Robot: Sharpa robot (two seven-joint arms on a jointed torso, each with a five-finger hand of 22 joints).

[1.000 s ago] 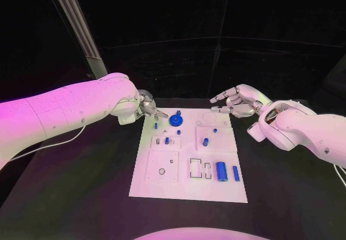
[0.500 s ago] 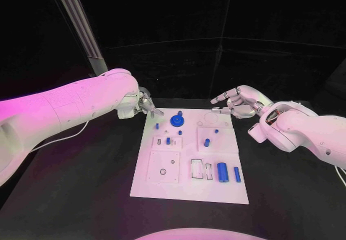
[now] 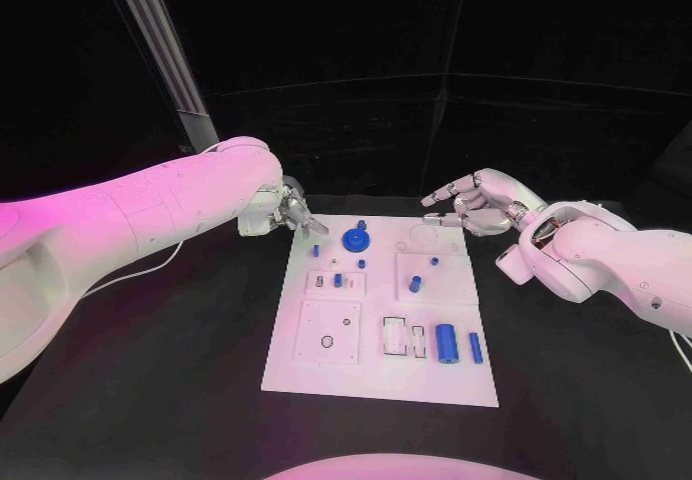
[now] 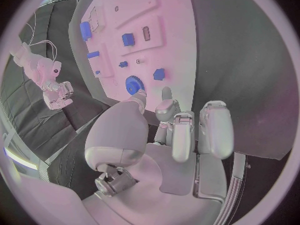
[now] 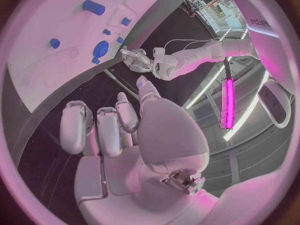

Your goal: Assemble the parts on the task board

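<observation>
While both hands hover, the long cylinder (image 3: 446, 343) lies lengthwise along the task board (image 3: 381, 390).

Black table (image 3: 159, 350), slanted metal pole (image 3: 162, 62) at back left, dark backdrop behind

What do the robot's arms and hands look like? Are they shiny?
Both arms are fat, smooth and white, built from rounded shells. The left arm has a thin pale cable hanging under it. The right arm has a dark ring at its wrist. The left hand and the right hand are silvery metal, with chunky jointed fingers and rounded tips.
</observation>
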